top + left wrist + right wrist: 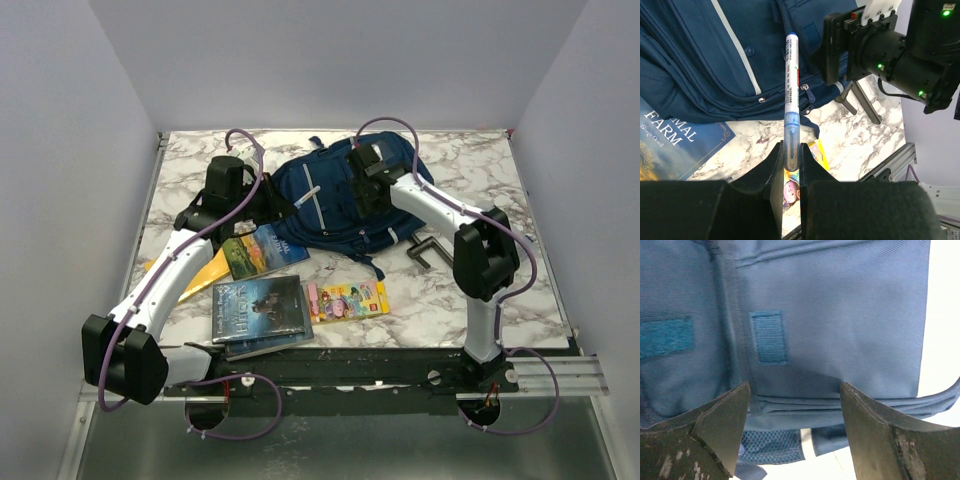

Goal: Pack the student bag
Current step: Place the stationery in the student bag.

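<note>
Student bag, navy blue fabric with grey stripes, lies at the back centre of the white-and-grey marble table, and both of my arms reach it. My left gripper is clamped on a slim white pen with a blue band. Its black fingers pinch the pen's clear lower end, so the rest sticks straight out ahead over the bag's zipped front. My right gripper has its jaws wide apart with nothing between them. They hang close over plain blue bag fabric with two darker sewn patches, and I cannot tell whether the tips touch it.

From overhead, my left arm stretches forward from its base at the near left, with the wrist beside the bag's left edge. My right arm rises from the near right with the elbow bent high. Its forearm angles back and to the left, and the wrist points down onto the bag's upper part.

In front of the bag I see a paperback book titled Animal Farm, touching the bag's near-left edge. A dark-covered book lies nearer me, with a colourful flat crayon box just beside it. A yellow padded envelope lies under the left arm, and a black metal clamp sits near the right arm. Pale plain walls close in three sides.
</note>
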You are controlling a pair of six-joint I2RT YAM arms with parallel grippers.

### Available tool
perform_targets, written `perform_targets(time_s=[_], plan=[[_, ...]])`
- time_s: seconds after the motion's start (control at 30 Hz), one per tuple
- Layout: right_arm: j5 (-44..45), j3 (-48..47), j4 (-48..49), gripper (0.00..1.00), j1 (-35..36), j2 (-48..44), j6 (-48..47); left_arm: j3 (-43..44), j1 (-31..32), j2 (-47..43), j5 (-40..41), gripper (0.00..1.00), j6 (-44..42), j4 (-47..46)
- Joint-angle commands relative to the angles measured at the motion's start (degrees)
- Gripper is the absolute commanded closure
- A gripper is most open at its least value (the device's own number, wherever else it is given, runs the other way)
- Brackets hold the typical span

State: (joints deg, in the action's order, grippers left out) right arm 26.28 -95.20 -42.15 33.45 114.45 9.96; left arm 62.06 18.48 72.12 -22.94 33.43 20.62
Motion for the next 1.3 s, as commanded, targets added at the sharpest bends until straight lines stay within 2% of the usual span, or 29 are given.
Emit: perform_targets(time_s=[0.0,0.23,0.33,0.4,0.5,0.53,0.7,0.73,0.83,0.93,1.07,1.2,1.27], plan=[[4.3,-2.8,0.0,0.22,2.8,2.6,-1.2,-0.7,0.1,-2.0,-2.0,1.00,0.1,-1.2],[11.7,-5.8,-0.9,0.20,4.9,7.9,-1.8,-0.9,0.1,-2.6,-1.9,1.00,0.1,-1.4],[16.8,-6.6,-1.2,0.23,5.2,10.0,-1.2,-1.0,0.1,-2.4,-2.2,1.00,0.3,-1.4],[20.2,-6.7,-0.9,0.30,5.2,10.6,-0.6,-1.0,0.1,-2.6,-2.3,1.00,0.4,-1.5],[23.4,-5.8,0.9,0.47,5.4,9.8,0.4,-1.1,0.1,-2.7,-2.0,1.00,0.3,-1.6],[23.7,-5.2,1.7,0.50,5.4,9.0,0.5,-1.2,0.1,-2.8,-1.9,1.00,0.2,-1.6],[23.3,-4.1,5.7,0.55,5.4,7.4,-0.8,-1.2,0.1,-2.5,-1.8,1.00,0.1,-1.6],[23.5,-4.7,5.3,0.60,5.4,7.6,-0.7,-1.2,0.1,-2.5,-1.8,1.00,0.0,-1.6],[23.2,-5.6,4.8,0.85,5.4,7.1,0.2,-1.2,0.1,-2.7,-1.4,1.00,-0.2,-1.6],[21.0,-4.0,6.2,0.99,5.3,4.4,1.9,-1.1,0.2,-2.7,-2.4,1.00,-0.4,-2.2],[11.2,2.2,12.2,0.99,3.7,-3.3,4.7,0.3,1.6,0.1,-7.3,1.00,0.2,-3.4],[0.8,8.8,19.3,0.99,1.3,-9.2,6.4,4.6,4.0,5.4,-12.8,1.00,4.0,-3.6],[-1.7,10.7,21.2,0.99,0.2,-10.6,7.5,7.6,5.8,8.4,-13.2,1.00,5.9,-3.4]])
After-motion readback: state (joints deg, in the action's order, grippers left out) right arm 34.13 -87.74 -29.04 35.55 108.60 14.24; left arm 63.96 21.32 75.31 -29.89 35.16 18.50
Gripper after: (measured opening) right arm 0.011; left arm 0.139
